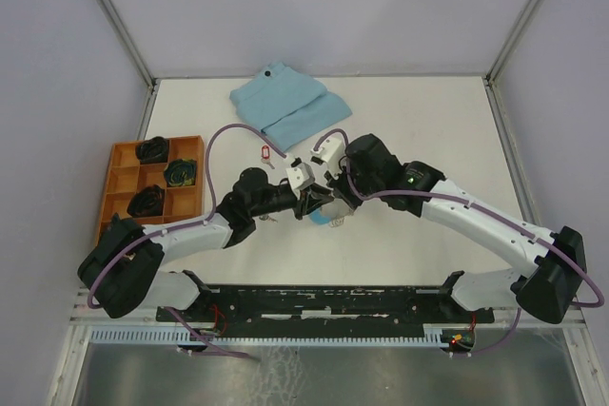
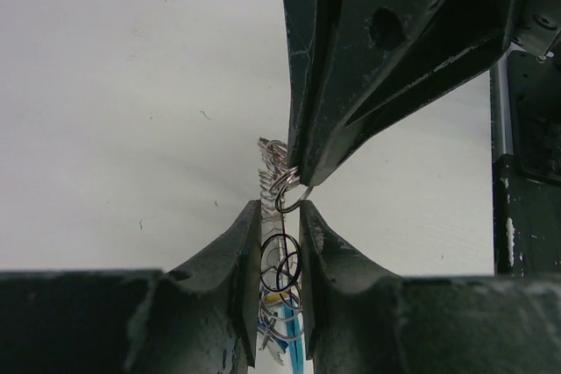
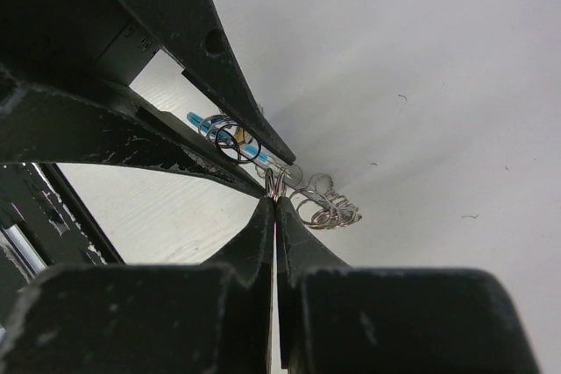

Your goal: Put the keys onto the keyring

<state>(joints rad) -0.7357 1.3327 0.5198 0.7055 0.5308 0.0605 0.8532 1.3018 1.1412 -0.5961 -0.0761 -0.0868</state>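
Right gripper (image 3: 273, 202): jaws clenched on one silver ring of the keyring (image 3: 323, 208), a bunched loop of grey metal chain links with a light-blue strap. Left gripper (image 2: 280, 216): fingers flank the strap end with a narrow gap; cannot tell whether they grip it. Keyring sits between both tips, over the middle of the white table (image 2: 131, 111). Red-tagged silver key (image 1: 265, 153) lies apart, toward the folded light-blue cloth (image 1: 290, 102).

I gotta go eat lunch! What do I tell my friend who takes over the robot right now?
Right tool: shut, pinching one ring of the keyring.
Left tool: jaws narrow on either side of the keyring's other rings; grip unclear.
The keyring sits between both tools, mid-way across the table.
The red-tagged key lies loose on the table, past the left arm.
Done: keyring is pinched; red-tagged key not on it.
To do: get that key on. Other keys I cannot make out.
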